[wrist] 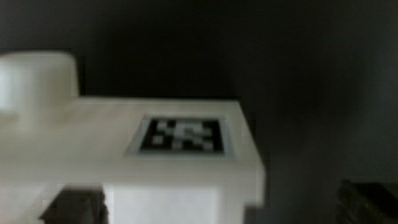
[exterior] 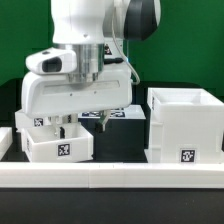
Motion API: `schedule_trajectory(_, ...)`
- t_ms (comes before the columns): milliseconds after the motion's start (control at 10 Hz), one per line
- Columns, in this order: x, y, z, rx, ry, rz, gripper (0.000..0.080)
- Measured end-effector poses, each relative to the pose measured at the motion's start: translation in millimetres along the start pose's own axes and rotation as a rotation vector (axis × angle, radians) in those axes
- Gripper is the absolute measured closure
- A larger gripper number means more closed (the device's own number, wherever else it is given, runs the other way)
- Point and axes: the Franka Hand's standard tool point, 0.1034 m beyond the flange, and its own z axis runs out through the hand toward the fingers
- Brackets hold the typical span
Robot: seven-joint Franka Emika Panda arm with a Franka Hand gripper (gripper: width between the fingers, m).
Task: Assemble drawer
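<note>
A small white drawer tray (exterior: 60, 148) with square tags stands at the exterior view's left, just behind the front rail. My gripper (exterior: 82, 125) hangs right above its rim, and the tray's back wall shows below the white hand. In the blurred wrist view the tray (wrist: 178, 165) with one tag fills the lower middle. My gripper (wrist: 217, 205) straddles it with dark fingertips (wrist: 71, 205) wide apart, and a gap shows beside the other fingertip. The jaws are open. The large hollow housing (exterior: 185, 125) stands at the exterior view's right, apart from the gripper.
A long low white rail (exterior: 110, 177) runs along the front. Another tagged white part (exterior: 27, 120) sits at the left, mostly behind the hand. Tags (exterior: 120, 113) show on a white surface behind the gripper.
</note>
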Motion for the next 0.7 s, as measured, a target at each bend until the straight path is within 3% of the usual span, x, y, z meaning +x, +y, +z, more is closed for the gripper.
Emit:
schedule_trajectory(400,-3.2,0.0,8.5,-0.008,0.002,0.000,0.0150)
schedule_trajectory(600,-2.9,-0.3,8.4,-0.008,0.002,0.001,0.0412)
schedule_trajectory(700,-2.9,-0.4,8.6,-0.008,0.002,0.001,0.0412)
